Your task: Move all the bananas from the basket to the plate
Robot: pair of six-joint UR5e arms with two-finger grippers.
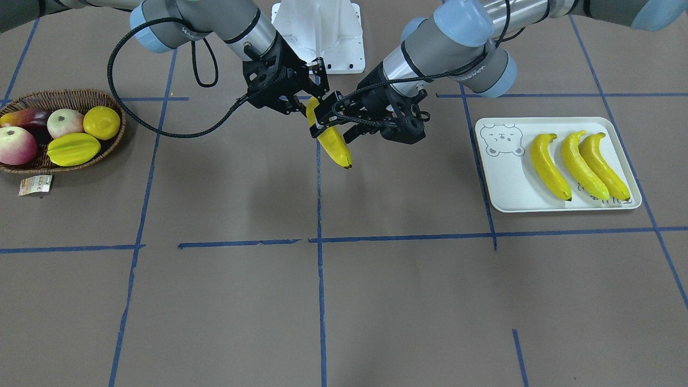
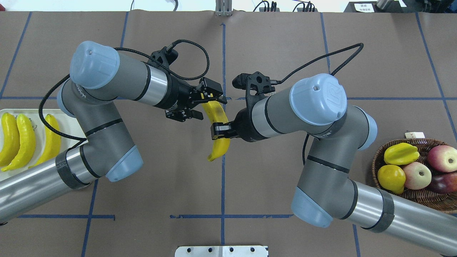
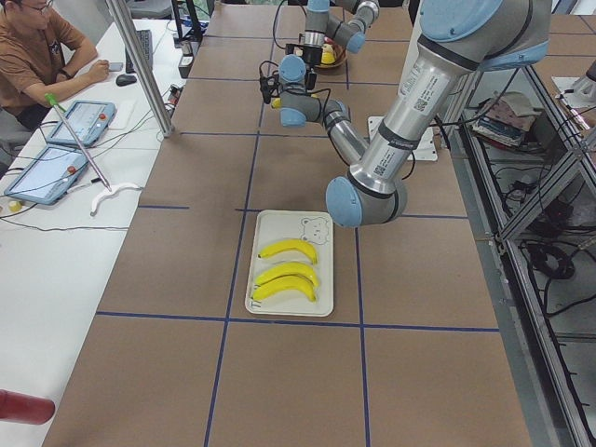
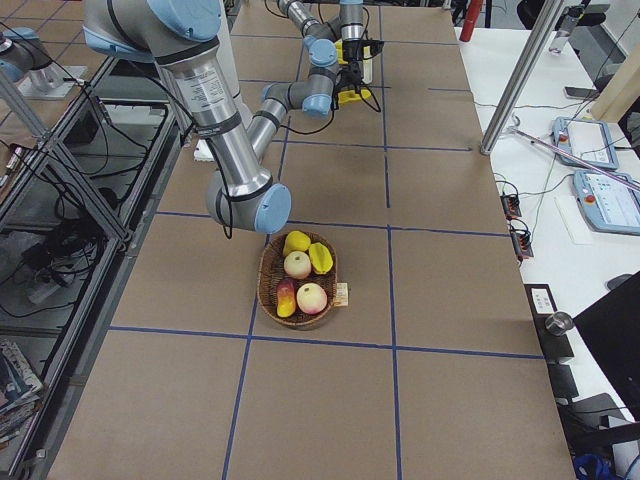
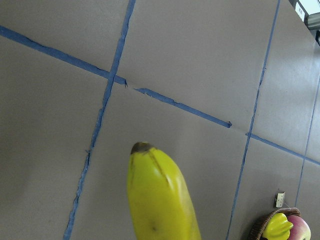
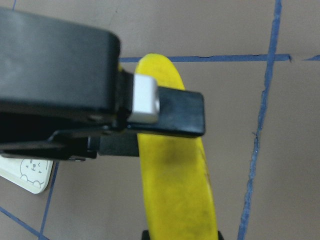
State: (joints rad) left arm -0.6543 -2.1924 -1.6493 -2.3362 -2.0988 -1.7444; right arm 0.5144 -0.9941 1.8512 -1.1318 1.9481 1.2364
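Note:
One yellow banana (image 1: 336, 148) hangs tilted in mid-air over the table's middle, dark tip down; it also shows in the overhead view (image 2: 218, 147). My right gripper (image 1: 307, 98) holds its upper end, with its fingertips flanking the banana (image 6: 175, 190) in the right wrist view. My left gripper (image 1: 324, 121) is closing around the banana lower down. The free end (image 5: 160, 200) shows in the left wrist view. Three more bananas (image 1: 578, 161) lie side by side on the pale bear-face plate (image 1: 505, 180). The wicker basket (image 1: 121, 129) holds no banana.
The basket on my right holds a starfruit (image 1: 73, 149), a lemon (image 1: 101, 122), two apples (image 1: 64, 122) and a dark red fruit (image 1: 29, 115). A small paper tag (image 1: 35, 184) lies beside it. Blue tape lines cross the brown table. The plate (image 2: 69, 123) is on my left.

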